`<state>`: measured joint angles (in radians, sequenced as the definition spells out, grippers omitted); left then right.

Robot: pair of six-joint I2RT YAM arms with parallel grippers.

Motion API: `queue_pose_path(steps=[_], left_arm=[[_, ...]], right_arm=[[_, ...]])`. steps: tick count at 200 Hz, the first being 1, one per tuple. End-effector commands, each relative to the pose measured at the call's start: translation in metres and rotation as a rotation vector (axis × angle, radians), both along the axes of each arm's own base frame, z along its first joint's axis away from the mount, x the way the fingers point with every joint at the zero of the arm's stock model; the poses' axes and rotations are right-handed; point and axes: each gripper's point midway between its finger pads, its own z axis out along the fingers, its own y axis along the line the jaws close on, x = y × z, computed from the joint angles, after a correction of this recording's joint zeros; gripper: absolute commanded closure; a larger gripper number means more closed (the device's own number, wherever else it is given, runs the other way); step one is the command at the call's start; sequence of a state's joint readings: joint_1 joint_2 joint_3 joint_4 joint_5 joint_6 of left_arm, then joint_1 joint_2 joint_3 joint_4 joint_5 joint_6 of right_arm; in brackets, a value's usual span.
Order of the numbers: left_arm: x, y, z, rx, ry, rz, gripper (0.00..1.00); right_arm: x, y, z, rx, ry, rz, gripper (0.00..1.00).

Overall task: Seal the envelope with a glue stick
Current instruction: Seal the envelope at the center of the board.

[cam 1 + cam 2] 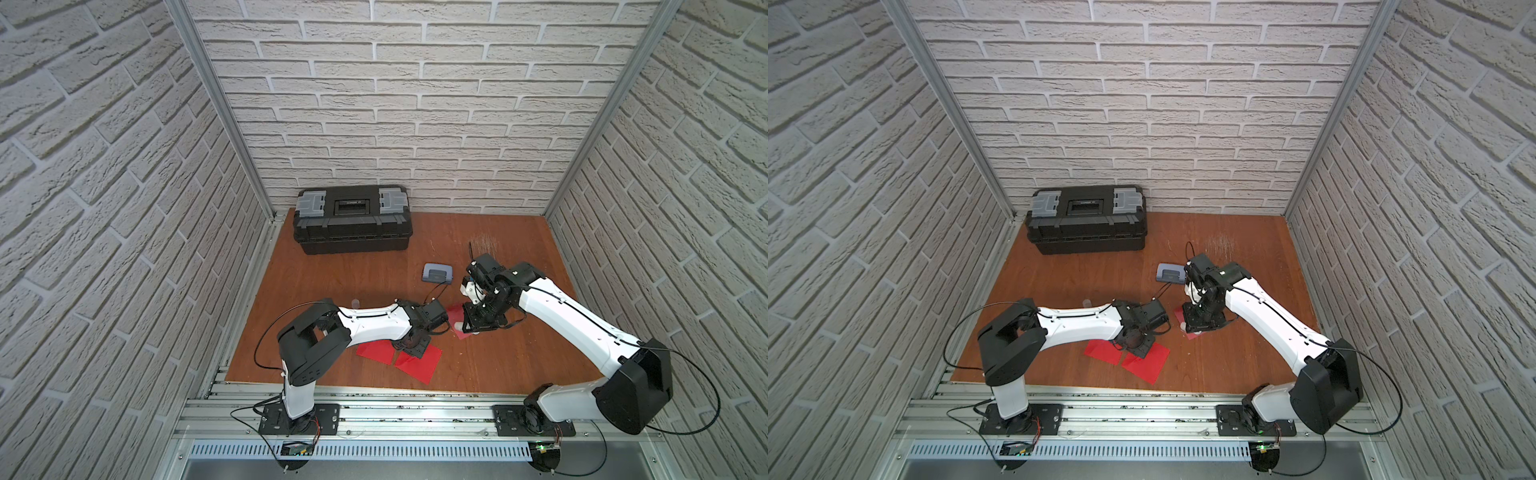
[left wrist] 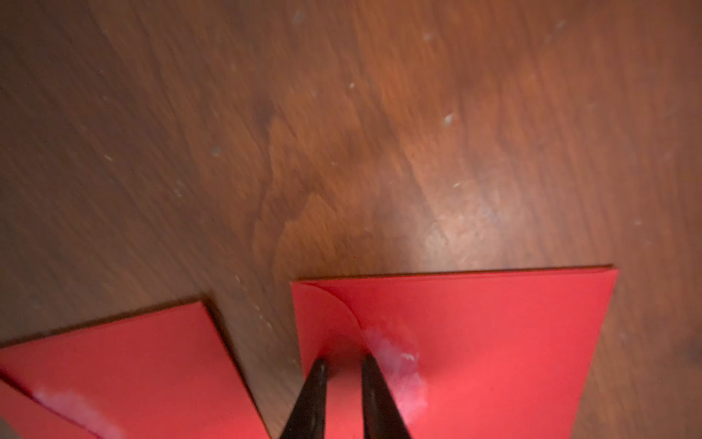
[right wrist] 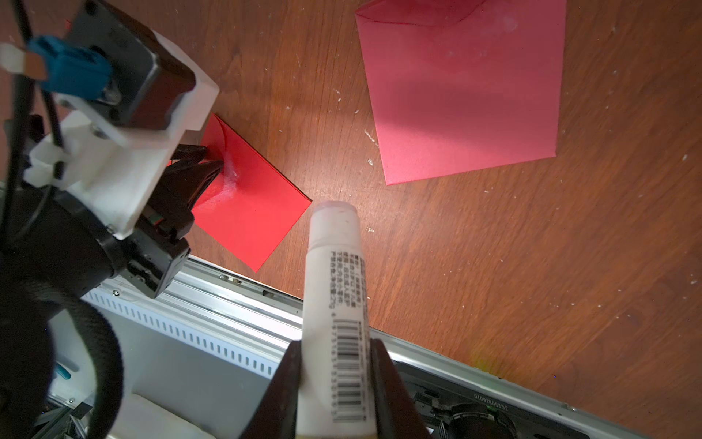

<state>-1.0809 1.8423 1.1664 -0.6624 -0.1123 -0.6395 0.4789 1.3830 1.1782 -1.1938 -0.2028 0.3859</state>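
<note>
A red envelope (image 1: pixel 422 365) (image 2: pixel 475 342) (image 3: pixel 250 213) lies flat near the table's front edge, with a whitish glue smear (image 2: pixel 399 365) along its flap edge. My left gripper (image 2: pixel 346 363) (image 3: pixel 211 159) points straight down with both tips resting on that flap beside the smear. Only a narrow gap separates its jaws, and nothing is between them. My right gripper (image 3: pixel 336 344) is shut on the glue stick (image 3: pixel 334 289), a white tube with a barcode label. It hangs above the table to the right of the pressed envelope, its uncapped end pointing down.
A second red envelope (image 1: pixel 376 353) (image 2: pixel 114 361) lies just left of the pressed one. A third (image 3: pixel 463 87) (image 1: pixel 455 311) lies under my right gripper. A clear cap (image 1: pixel 355 302), a grey-blue hole punch (image 1: pixel 434 273) and a black toolbox (image 1: pixel 351 220) stand farther back.
</note>
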Motion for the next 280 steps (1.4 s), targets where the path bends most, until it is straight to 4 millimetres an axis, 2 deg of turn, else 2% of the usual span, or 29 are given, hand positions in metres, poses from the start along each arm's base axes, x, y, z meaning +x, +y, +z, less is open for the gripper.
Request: queue_pose_path(steps=[1, 45, 61, 110, 132, 152, 186, 228, 280], left_arm=[[-0.011, 0.017, -0.024, 0.120, 0.024, -0.020, 0.81], [-0.025, 0.030, -0.035, 0.297, 0.030, -0.106, 0.84], [-0.024, 0.030, -0.033, 0.301, 0.020, -0.116, 0.84], [-0.006, -0.002, 0.011, 0.024, -0.041, -0.064, 0.78], [0.001, -0.005, 0.025, -0.023, -0.062, -0.045, 0.77], [0.007, -0.005, 0.029, -0.038, -0.069, -0.032, 0.77], [0.008, -0.007, 0.023, -0.037, -0.057, -0.031, 0.77], [0.013, 0.001, 0.013, 0.011, -0.083, -0.013, 0.79], [0.005, 0.012, -0.013, 0.094, -0.040, -0.021, 0.81]], right_arm=[[0.001, 0.002, 0.006, 0.001, -0.012, 0.007, 0.97], [0.002, 0.003, 0.008, -0.001, -0.015, 0.011, 0.97], [0.002, 0.003, 0.009, -0.002, -0.015, 0.011, 0.97], [0.004, 0.005, 0.011, 0.001, -0.024, 0.009, 0.97], [0.004, 0.005, 0.011, 0.001, -0.021, 0.009, 0.97], [0.004, 0.006, 0.009, 0.002, -0.019, 0.011, 0.97], [0.004, 0.007, 0.011, 0.000, -0.021, 0.015, 0.97], [0.004, 0.007, 0.011, -0.002, -0.019, 0.018, 0.97], [0.002, 0.006, 0.008, -0.008, -0.012, 0.020, 0.97]])
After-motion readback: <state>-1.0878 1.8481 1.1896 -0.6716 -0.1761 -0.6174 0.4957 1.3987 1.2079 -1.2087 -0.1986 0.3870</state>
